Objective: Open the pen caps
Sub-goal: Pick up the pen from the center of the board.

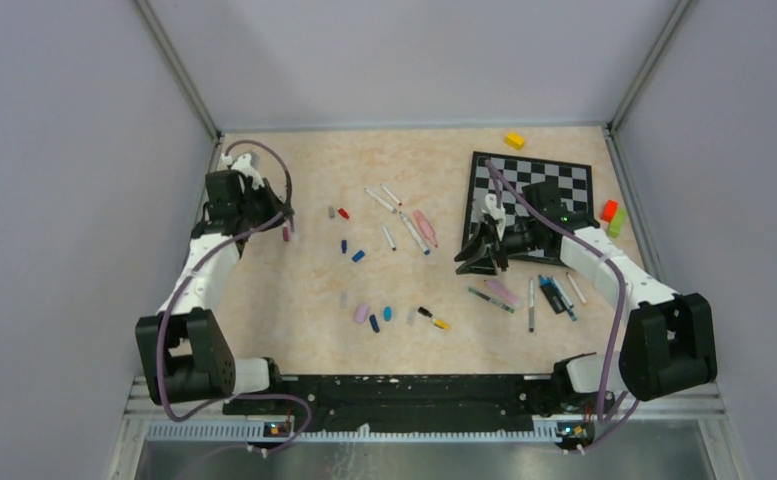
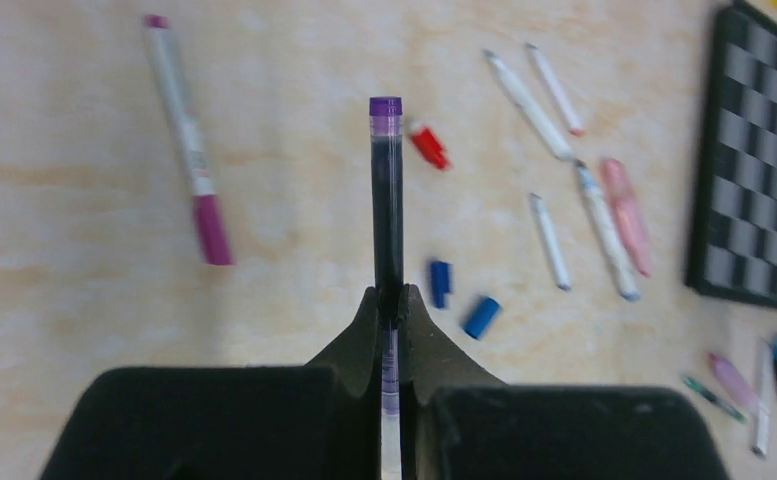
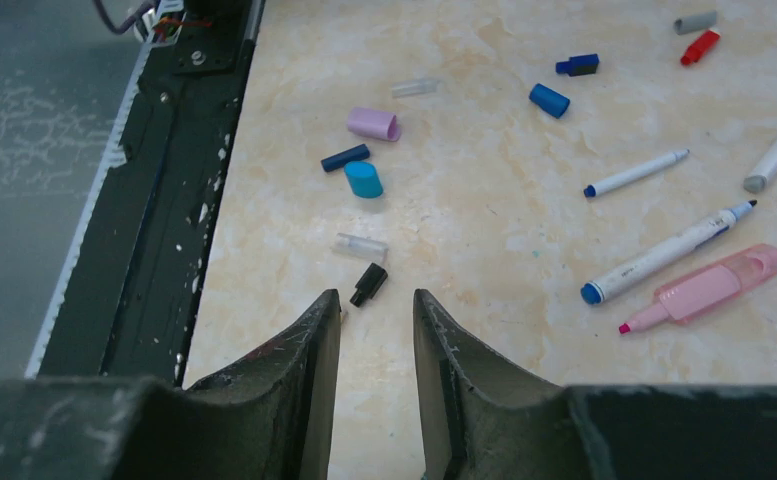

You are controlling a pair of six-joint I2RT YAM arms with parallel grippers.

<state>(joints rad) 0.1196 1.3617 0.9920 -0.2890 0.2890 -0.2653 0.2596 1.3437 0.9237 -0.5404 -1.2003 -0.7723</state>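
While gripping the dark pen (image 2: 387,200) tight in the left claw (image 2: 391,295) at the left side of the surface (image 1: 294,290), hold the barrel level and firm, purple end plug on its far tip left free. Steer clear of the loose red cap (image 2: 429,145) and blue caps (image 2: 440,283) lying just beyond among the uncapped pens (image 2: 547,240). Bring over the right claw (image 3: 376,310), narrowly parted and holding nothing, well apart by the checkerboard (image 1: 564,180); pinch the cap alone, not the barrel, then pull straight along the pen to avoid bending or slipping.

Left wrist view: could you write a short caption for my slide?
Jaws shut on a dark pen; a red cap lies on the table beyond.
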